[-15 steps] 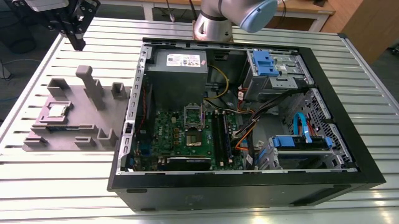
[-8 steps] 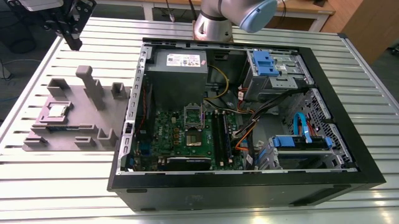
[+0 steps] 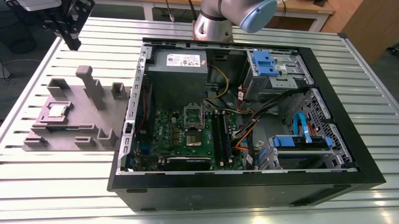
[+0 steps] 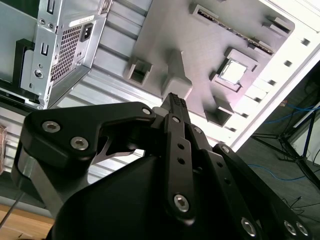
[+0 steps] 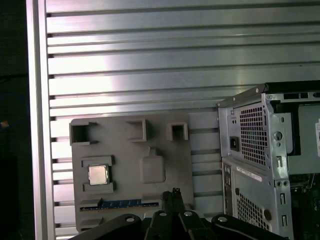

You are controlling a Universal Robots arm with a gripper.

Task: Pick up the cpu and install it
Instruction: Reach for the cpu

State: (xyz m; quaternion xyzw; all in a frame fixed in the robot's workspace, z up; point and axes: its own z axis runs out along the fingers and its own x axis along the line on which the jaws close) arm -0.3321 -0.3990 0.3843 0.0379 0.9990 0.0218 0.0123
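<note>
The cpu [image 3: 58, 110] is a small silver square lying flat in a recess of the mauve-grey tray [image 3: 78, 140] at the exterior view's left; both wrist views show the cpu [image 4: 235, 73] [image 5: 98, 174] too. My gripper [image 3: 74, 45] hangs high above the table beyond the tray's far end, well clear of the chip. In the wrist views the gripper [image 4: 174, 97] [image 5: 173, 192] has its two fingers pressed together with nothing between them. The metal-framed socket [image 3: 194, 138] sits on the green motherboard inside the open case.
The open black computer case [image 3: 324, 186] lies on its side right of the tray on a slatted metal table [image 3: 62, 186]. Upright blocks [image 3: 93, 86] rise from the tray, and a memory stick [image 5: 120, 204] lies along one tray edge. The arm's base [image 3: 215, 23] stands behind the case.
</note>
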